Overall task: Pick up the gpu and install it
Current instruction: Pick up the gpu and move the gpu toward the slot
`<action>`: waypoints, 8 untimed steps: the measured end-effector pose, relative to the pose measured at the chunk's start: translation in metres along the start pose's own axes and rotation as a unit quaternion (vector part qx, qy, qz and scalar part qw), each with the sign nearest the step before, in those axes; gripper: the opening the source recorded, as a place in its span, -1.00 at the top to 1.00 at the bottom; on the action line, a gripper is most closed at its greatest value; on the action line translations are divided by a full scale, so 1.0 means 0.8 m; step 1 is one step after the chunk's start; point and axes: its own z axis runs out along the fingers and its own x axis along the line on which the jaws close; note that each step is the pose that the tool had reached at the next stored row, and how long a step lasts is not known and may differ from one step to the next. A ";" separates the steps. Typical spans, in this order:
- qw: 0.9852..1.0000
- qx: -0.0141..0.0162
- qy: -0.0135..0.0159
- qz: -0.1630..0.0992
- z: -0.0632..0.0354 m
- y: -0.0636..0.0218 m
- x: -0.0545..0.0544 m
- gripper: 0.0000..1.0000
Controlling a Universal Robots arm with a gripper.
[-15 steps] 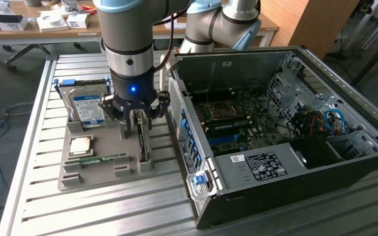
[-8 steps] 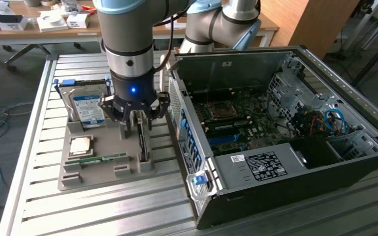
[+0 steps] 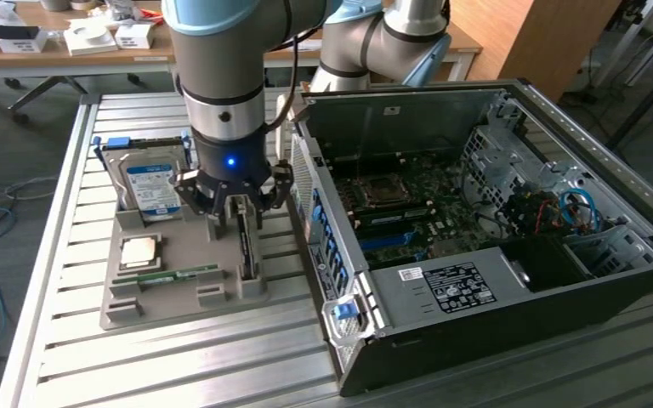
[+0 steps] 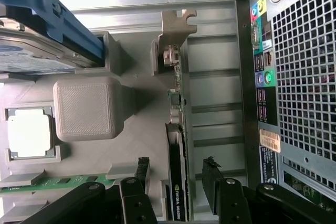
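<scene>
Grey plastic holder point(image 3: 122, 310) on the slatted metal table point(image 3: 133, 365) is your reference for everything here. You see the gpu point(image 3: 247, 251) standing on its edge in a narrow slot of this holder, on the side of the holder nearest to the open computer case point(image 3: 474, 229). In the wrist view the gpu point(image 4: 177, 156) runs straight between the claw's two dark fingers point(image 4: 210, 174), and its silver bracket point(image 4: 176, 30) is at the end of the holder slot far from the claw.

Your gripper point(image 3: 235, 217) hangs directly over this slot with the jaws wide apart, one finger on each side of the card. In the wrist view the gripper point(image 4: 176, 177) does not squeeze the card; a gap shows on both sides.

Also in the holder you find a hard drive point(image 3: 150, 183) standing at the far end, a processor chip point(image 3: 142, 251) lying flat in the middle, and a green memory strip point(image 3: 173, 274) beside the chip.
</scene>
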 end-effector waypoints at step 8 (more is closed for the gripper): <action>1.000 0.000 0.000 0.000 0.011 0.000 0.000 -0.06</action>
